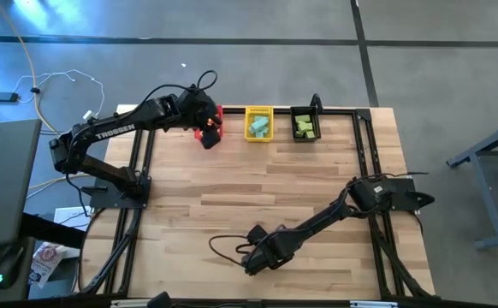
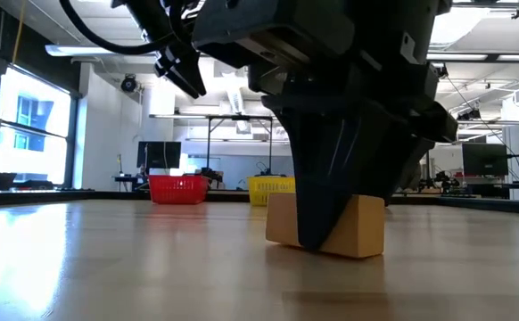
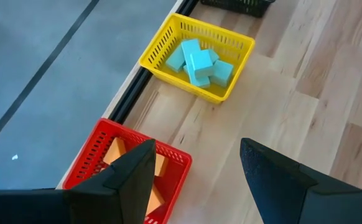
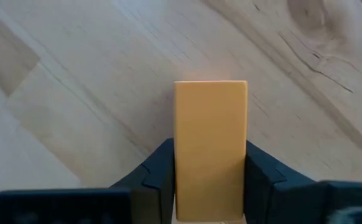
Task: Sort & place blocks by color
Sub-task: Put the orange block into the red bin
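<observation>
The right claw [image 4: 209,186] grips an orange block [image 4: 210,146] resting on the counter [image 4: 75,93] near its front edge; the left claw [image 3: 196,177] hangs open above the red bin [image 3: 91,165].

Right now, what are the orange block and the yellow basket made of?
The orange block looks like foam: matte, smooth faces, no shine or grain, though painted wood is possible. The yellow basket looks like plastic: thin slotted walls in one bright, slightly glossy colour.

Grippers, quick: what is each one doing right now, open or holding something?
Left gripper: open, empty, above the red bin.
Right gripper: shut on the orange block, which sits on the table.
</observation>
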You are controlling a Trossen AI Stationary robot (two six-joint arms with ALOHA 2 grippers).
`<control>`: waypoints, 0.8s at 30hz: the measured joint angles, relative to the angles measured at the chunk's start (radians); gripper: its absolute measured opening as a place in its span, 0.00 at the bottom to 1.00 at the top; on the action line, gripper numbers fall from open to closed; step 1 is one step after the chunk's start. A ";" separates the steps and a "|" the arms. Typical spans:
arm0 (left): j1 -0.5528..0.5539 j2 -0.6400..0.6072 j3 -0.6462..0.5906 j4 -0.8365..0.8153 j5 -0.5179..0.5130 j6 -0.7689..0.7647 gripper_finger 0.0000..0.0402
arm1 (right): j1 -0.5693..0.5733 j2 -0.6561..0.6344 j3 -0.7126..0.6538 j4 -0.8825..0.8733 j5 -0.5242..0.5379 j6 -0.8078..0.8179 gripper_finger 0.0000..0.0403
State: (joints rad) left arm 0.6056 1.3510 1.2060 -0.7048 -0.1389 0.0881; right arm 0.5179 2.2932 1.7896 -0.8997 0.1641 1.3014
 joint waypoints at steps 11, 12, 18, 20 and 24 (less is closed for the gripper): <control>0.000 0.000 0.000 0.000 0.139 0.173 0.54 | 0.007 -0.076 -0.005 -0.005 0.184 0.000 0.26; 0.000 0.000 0.000 0.000 0.159 0.196 0.54 | 0.007 -0.082 -0.005 -0.009 0.203 -0.002 0.26; 0.000 0.000 0.000 -0.001 0.335 0.340 0.54 | 0.006 -0.143 -0.005 -0.043 0.323 -0.049 0.26; -0.004 0.000 0.000 -0.002 0.430 0.377 0.54 | 0.005 -0.160 -0.004 -0.060 0.354 -0.067 0.26; -0.027 0.000 0.000 -0.002 0.569 0.440 0.54 | 0.001 -0.212 -0.004 -0.074 0.416 -0.098 0.26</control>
State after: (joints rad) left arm 0.5790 1.3510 1.2060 -0.7067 0.4302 0.5281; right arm 0.5191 2.0814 1.7854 -0.9733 0.5801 1.2030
